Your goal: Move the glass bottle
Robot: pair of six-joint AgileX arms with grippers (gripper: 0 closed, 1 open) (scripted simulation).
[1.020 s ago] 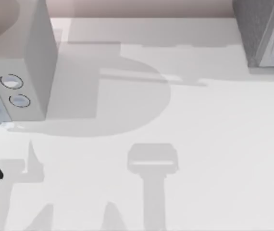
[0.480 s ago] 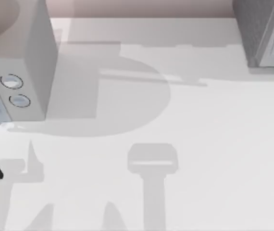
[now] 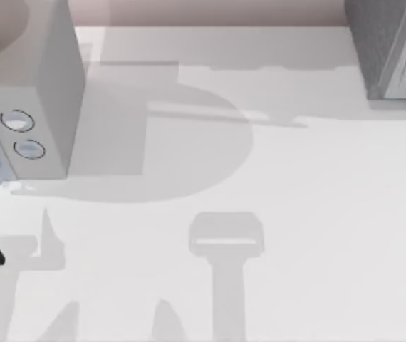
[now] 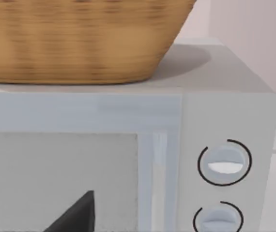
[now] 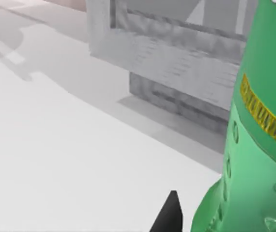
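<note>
A white microwave [image 3: 25, 107], topped by a wicker basket [image 4: 80, 38], blocks the table's [image 3: 295, 235] far left; a grey cabinet [image 3: 395, 50] fills the far right corner. Between them, the tabletop's middle and near side lie open for passage.

Glass bottle [image 5: 254, 145] cropped at frame edge; grip perhaps hidden.

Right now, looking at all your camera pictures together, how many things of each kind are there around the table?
Microwave: 1
Wicker basket on top of the microwave: 1
Grey box-like unit at the table's far right: 1
Green glass bottle: 1
Total: 4
</note>
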